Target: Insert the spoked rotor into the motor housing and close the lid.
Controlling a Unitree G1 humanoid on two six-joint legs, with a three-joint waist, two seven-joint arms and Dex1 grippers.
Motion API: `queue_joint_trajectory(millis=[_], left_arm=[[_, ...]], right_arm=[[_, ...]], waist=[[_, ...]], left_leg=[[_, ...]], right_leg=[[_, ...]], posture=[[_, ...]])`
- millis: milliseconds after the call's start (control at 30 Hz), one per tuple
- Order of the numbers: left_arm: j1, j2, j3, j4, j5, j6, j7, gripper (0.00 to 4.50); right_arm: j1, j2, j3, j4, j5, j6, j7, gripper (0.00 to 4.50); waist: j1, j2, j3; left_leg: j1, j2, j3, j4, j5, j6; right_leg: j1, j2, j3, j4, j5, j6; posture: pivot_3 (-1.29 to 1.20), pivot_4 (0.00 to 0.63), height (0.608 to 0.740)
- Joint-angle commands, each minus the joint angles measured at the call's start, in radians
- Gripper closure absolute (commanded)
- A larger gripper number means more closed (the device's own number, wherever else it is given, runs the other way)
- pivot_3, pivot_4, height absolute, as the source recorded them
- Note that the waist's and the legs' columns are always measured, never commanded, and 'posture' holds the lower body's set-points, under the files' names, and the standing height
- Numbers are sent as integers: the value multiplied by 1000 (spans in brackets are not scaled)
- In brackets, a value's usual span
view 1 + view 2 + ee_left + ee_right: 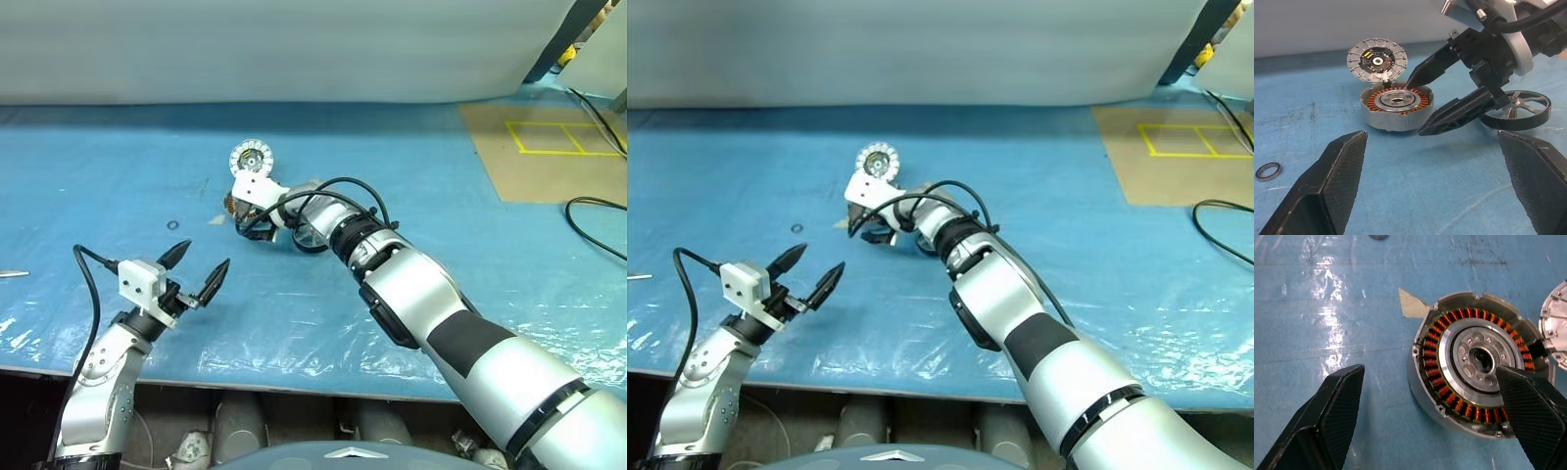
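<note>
Presently, right gripper [1422,107]: jaws spread wide and empty, poised over the near rim of the motor housing; one black finger tip hangs above the windings, the other well clear of the wall over bare sheet.
Right finger [1533,418]: in the right wrist view it overlaps the housing's edge, while its partner stands well off over bare sheet.
Left gripper [201,269]: jaws likewise spread and empty, held above the table's near edge, well apart from the parts and aimed toward them.
Motor housing [1396,105]: open grey cup resting on the blue sheet, ring of copper windings and a bright hub exposed, nothing seated in it.
Spoked rotor [1520,108]: lies flat on the sheet just beside the housing, behind the right gripper's fingers, not yet gripped.
Lid [1377,61]: stands tilted at the housing's far edge, white segmented face toward the camera; apparently joined there, though the joint is too small to be sure.
Small ring [1265,171]: loose on the sheet, near the left gripper's side, apart from the assembly.
Blue table sheet [470,255]: glossy and wrinkled; a light part probably slides on it.
Risk, windings: a finger tip descending here could scrape the copper, because it hovers directly over the ring.
Risk, rotor: a grip on the thin rim may tilt or slip, so the wheel could enter skewed and jam on the hub.
Risk, lid: a sideways sweep of the arm could knock the propped lid down before the rotor is in.
Risk, housing: unheld, it may skid when pushed.
</note>
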Motion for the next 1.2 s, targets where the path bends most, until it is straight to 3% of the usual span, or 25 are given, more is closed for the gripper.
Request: queue_joint_trajectory(millis=[33, 267, 567, 767, 1200], left_arm=[[-9, 1, 6, -27, 3, -24, 5, 0], [-25, 1, 2, -10, 14, -28, 6, 0], [-60, 4, 1, 30, 27, -42, 1, 0], [-82, 7, -3, 54, 33, -45, -5, 0], [-111, 8, -8, 82, 38, -51, -13, 0]], right_arm=[[3, 45, -16, -7, -6, 14, 4, 19], [19, 25, 6, -6, -27, 80, 145, 19], [5, -33, 57, -28, -61, 134, 451, 19], [-13, -25, -24, -56, -6, 29, 311, 19], [-17, -5, -40, -52, -30, -134, 50, 19]], waist=[[0, 0, 0], [0, 1, -1], [0, 2, 0], [0, 2, 0], [0, 2, 0]], left_leg=[[0, 0, 0, 0, 0, 0], [2, 0, 0, 0, 0, 0], [6, 0, 0, 2, -2, 3], [4, 0, 0, 3, -2, 4], [2, 1, 0, 3, 0, 1]], right_leg=[[0, 0, 0, 0, 0, 0], [0, 0, 0, 2, 0, 0], [0, 0, 1, 12, -3, -4], [-2, 0, 1, 12, -3, -5], [-3, 0, 0, 12, -4, -6]], posture=[[0, 150, 740], [0, 150, 740], [0, 150, 740], [0, 150, 740], [0, 150, 740]])
